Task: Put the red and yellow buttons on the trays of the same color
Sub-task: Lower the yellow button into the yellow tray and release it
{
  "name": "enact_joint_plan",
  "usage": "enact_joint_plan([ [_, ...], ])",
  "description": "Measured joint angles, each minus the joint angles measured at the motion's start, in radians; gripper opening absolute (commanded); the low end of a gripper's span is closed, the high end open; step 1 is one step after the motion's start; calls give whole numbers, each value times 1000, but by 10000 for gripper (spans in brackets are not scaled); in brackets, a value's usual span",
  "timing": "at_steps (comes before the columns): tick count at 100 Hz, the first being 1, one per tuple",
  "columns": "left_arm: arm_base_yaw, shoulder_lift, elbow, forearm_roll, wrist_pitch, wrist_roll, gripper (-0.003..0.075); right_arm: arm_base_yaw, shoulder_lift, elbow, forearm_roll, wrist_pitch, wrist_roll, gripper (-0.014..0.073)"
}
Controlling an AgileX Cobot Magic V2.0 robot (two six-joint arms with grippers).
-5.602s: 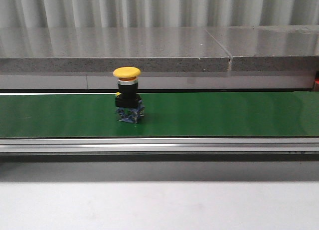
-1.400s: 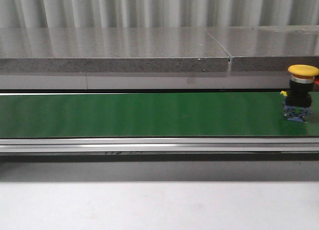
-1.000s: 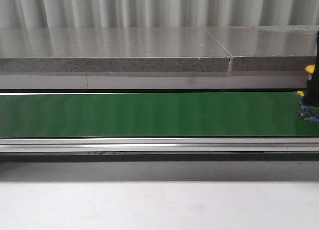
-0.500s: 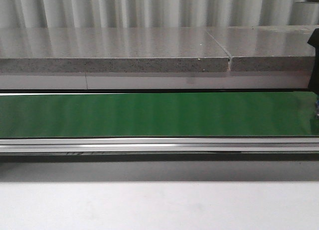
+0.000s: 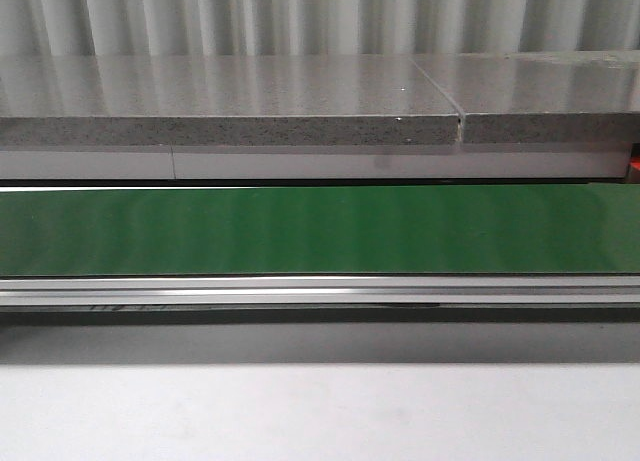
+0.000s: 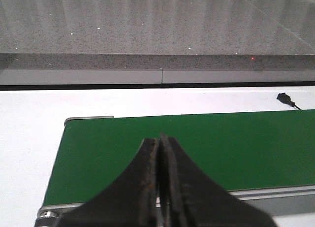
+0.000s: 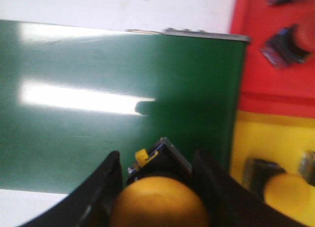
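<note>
Front view showed only the green conveyor belt (image 5: 320, 229) with a grey stone ledge (image 5: 230, 101) behind it and no arm in frame. In the right wrist view the right gripper (image 7: 158, 187) was clamped on a yellow button (image 7: 158, 202), its black fingers (image 7: 106, 187) pressed against either side of the domed yellow cap, with the black body and a small yellow tab just past the cap. It was held above the belt's end, near the trays. Beside the belt end sat the red tray (image 7: 275, 49) with dark button bodies lying in it, and next to that the yellow tray (image 7: 261, 138), which held another yellow button (image 7: 283, 190). In the left wrist view the left gripper (image 6: 158, 153) was closed with its fingertips together, gripping nothing, above the belt's other end over the white tabletop (image 6: 29, 138).
</note>
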Motion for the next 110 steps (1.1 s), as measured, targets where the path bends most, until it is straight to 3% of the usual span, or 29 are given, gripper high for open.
enact_joint_plan([
  [27, 0, 0, 0, 0, 0, 0, -20, -337, -42, 5, -14, 46, 40, 162],
  [41, 0, 0, 0, 0, 0, 0, -20, -459, -42, 35, -17, 26, 69, 162],
  [76, 0, 0, 0, 0, 0, 0, -20, -550, -37, 145, -21, -105, 86, 162],
  [110, 0, 0, 0, 0, 0, 0, -20, -565, 120, 149, -19, -154, 105, 162],
])
